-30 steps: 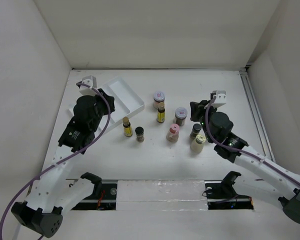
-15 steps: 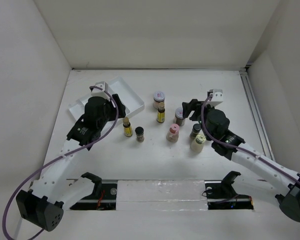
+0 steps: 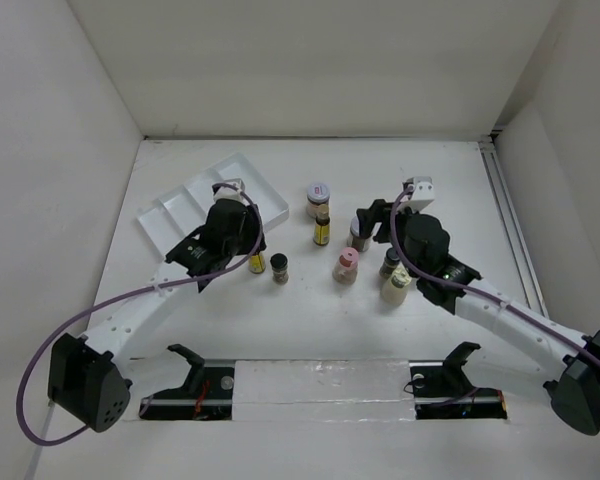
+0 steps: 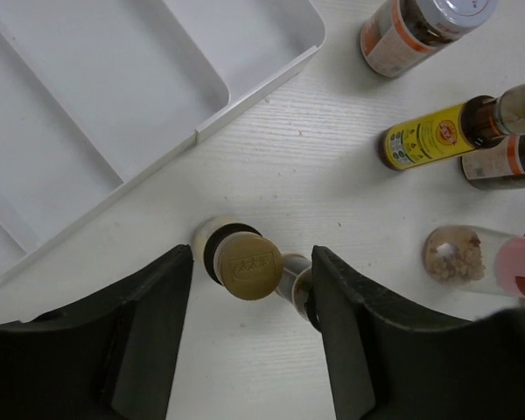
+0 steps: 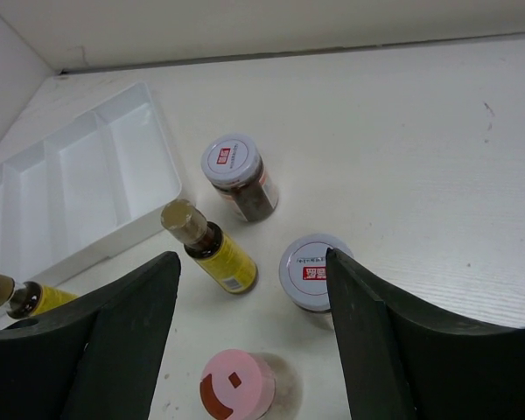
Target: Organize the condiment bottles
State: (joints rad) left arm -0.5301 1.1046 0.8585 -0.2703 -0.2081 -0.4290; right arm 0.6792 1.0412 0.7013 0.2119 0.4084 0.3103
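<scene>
now: left gripper (image 4: 250, 293) jaws apart, nothing clamped. a slim gold-capped bottle (image 4: 248, 267) stands in the gap, near the fingertips. it is upright, long axis pointing up at the wrist, so mostly its cap shows. a small dark jar (image 4: 296, 282) crowds it on the right-finger side. the white tray (image 4: 87, 131) lies beyond, to the left. right gripper (image 5: 254, 293) is also apart, holding nothing. judgement: left arm is nearer, so a straight descent suits.

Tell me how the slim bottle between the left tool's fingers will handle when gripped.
The slim bottle stands upright on a narrow base, so a one-sided nudge would probably tip it. Its round body would likely roll once down.
</scene>
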